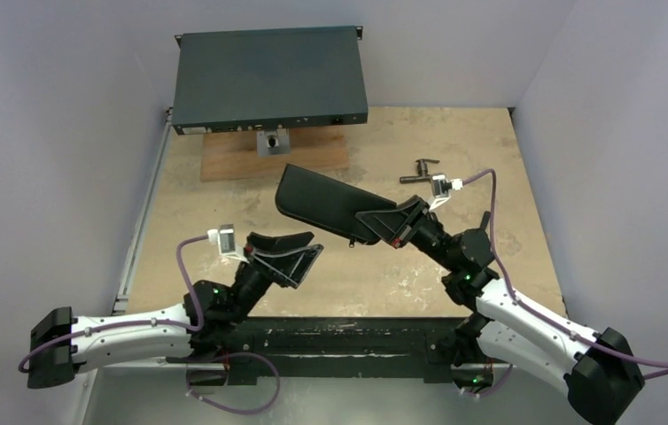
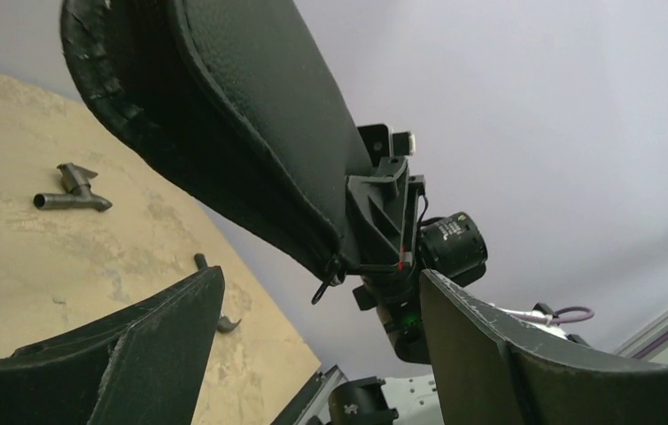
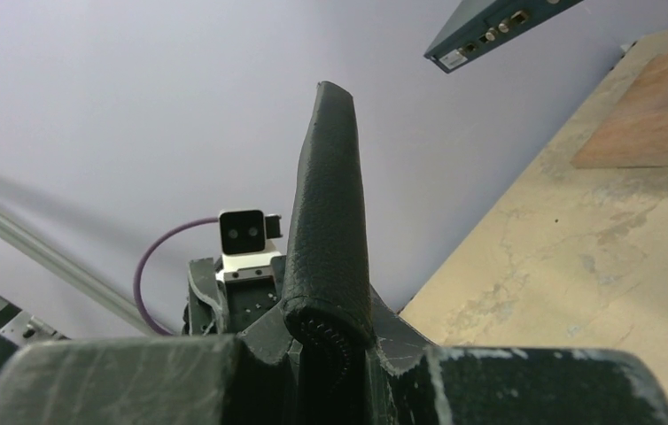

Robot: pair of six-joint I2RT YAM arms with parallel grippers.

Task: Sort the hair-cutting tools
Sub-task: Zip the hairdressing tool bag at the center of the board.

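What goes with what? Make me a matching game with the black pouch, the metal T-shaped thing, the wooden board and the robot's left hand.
Things:
1. black pouch
2. T-shaped fitting
3. wooden board
4. left hand

Where or how:
A. right next to the flat dark box at the far side
B. open, holding nothing
C. held up off the table by the right hand
D. lying on the table, just beyond the right hand

Pairs: 1-C, 2-D, 3-A, 4-B
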